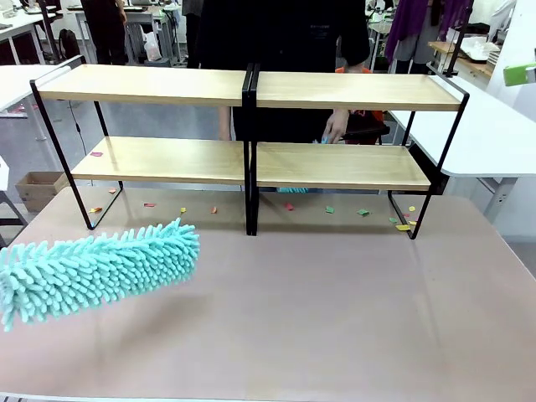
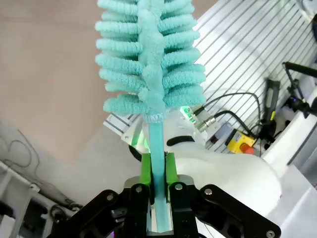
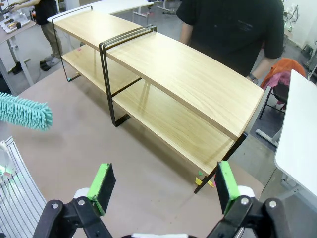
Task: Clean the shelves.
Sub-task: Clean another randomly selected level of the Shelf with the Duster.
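The shelves (image 1: pixel 251 88) stand across the far half of the table, two joined racks of light wood boards in black frames, also seen from above at their right end (image 3: pixel 173 69). A fluffy teal duster (image 1: pixel 92 268) hovers over the table's near left, clear of the racks. My left gripper (image 2: pixel 157 168) is shut on the duster's teal handle (image 2: pixel 156 144), with the duster head (image 2: pixel 148 54) pointing away. My right gripper (image 3: pixel 163 186) hangs open and empty, high above the table near the racks' right end. A green pad (image 1: pixel 519 74) pokes in at the upper right edge.
Small coloured paper scraps (image 1: pixel 328 209) lie on the table under the racks, and one scrap (image 1: pixel 96 154) on the lower left board. A person in black (image 1: pixel 285 33) stands behind the shelves, one hand (image 1: pixel 335 126) low behind the right rack. White tables flank both sides.
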